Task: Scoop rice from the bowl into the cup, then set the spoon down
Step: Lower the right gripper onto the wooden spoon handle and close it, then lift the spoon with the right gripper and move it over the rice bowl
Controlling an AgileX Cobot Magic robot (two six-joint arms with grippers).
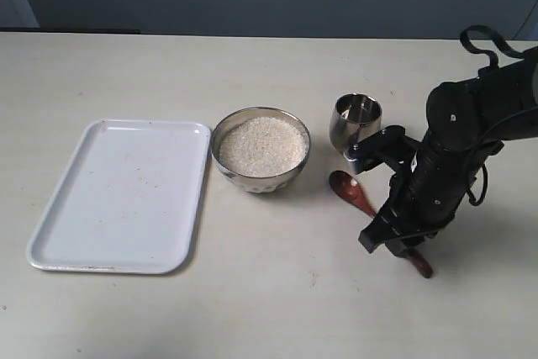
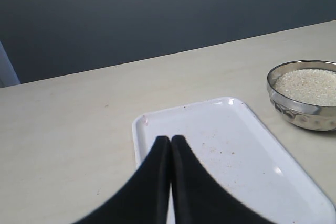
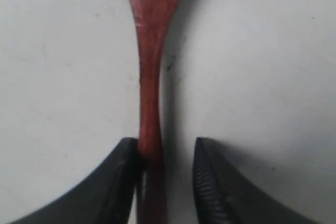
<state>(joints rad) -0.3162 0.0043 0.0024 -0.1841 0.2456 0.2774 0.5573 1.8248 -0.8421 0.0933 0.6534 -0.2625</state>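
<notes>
The steel bowl (image 1: 252,181) holds a heap of rice (image 1: 262,145) at mid table; the left wrist view also shows the bowl (image 2: 302,115) and its rice (image 2: 310,85). To its right stands the small steel cup (image 1: 355,119). The reddish-brown spoon (image 1: 349,189) lies flat on the table in front of the cup, handle pointing toward the near right. My right gripper (image 1: 395,245) is low over the handle. In the right wrist view the gripper (image 3: 165,142) is open astride the spoon (image 3: 152,51): one finger touches the handle, the other stands apart. My left gripper (image 2: 170,139) is shut and empty.
A white rectangular tray (image 1: 126,195) lies left of the bowl, and the left gripper is out of the exterior view. The right arm's dark bulk rises over the table's right side. The table's far edge meets a dark wall.
</notes>
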